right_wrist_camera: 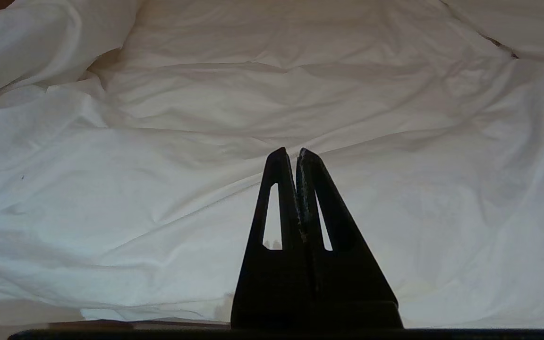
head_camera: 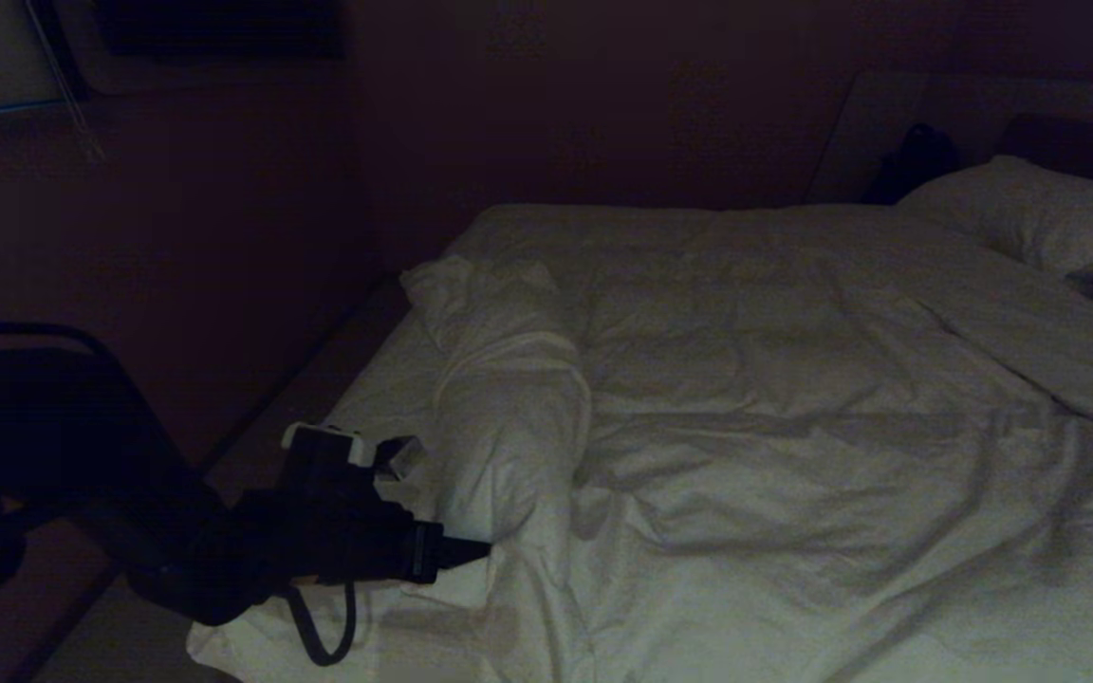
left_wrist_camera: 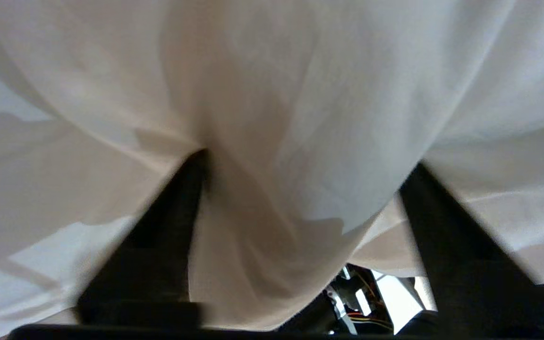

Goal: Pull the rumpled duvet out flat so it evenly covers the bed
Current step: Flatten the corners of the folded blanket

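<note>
Our left claw (left_wrist_camera: 300, 198) straddles a folded-back duvet (head_camera: 509, 417) ridge near the bed's (head_camera: 385, 398) corner, jaws apart, gripping nothing; we'd pinch deep, then drag outward.

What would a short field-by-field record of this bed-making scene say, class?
duvet: white, mostly spread, one part rolled back in a bunched fold at its left side
bed: bare sheet showing beside the fold
pillow: at far right
left gripper: at the fold, fingers either side of the cloth
right gripper: shut, empty, over the duvet
</note>
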`<state>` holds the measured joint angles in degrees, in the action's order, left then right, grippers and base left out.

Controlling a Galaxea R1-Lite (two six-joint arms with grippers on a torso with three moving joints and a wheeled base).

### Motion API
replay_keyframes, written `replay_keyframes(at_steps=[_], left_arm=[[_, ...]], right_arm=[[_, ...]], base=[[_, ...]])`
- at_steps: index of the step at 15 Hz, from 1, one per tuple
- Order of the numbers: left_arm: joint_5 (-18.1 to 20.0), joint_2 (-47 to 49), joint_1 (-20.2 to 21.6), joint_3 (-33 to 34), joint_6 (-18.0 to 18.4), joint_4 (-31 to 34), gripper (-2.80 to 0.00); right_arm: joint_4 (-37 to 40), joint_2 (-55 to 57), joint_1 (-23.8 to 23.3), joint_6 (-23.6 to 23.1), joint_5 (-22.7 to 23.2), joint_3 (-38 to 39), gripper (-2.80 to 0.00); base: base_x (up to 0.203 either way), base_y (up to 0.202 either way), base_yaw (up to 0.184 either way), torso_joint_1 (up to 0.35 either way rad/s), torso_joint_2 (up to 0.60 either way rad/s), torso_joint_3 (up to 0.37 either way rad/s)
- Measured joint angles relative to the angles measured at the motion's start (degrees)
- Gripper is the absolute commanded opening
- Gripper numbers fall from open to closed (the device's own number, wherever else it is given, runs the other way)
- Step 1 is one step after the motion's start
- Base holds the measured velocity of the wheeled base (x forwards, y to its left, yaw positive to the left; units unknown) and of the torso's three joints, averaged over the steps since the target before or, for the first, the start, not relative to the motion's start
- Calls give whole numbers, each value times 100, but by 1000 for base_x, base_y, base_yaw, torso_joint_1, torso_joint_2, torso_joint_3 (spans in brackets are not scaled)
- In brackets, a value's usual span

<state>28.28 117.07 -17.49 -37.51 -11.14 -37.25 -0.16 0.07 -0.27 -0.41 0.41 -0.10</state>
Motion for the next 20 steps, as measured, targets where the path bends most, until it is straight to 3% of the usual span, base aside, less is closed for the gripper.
replay_keyframes(at_steps=[10,15,20], left_arm=[[0,-53,0,6,-5,4,-280],[-26,-392,5,-44,-352,60,-280],[-39,-999,111,-75,-452,120,-280]], right_arm=[[0,-2,0,-1,0,0,-280],[2,-2,2,0,0,0,-280],[0,-2,2,0,-1,0,-280]], base=[[0,0,0,0,0,0],[0,0,0,0,0,0],[0,0,0,0,0,0]])
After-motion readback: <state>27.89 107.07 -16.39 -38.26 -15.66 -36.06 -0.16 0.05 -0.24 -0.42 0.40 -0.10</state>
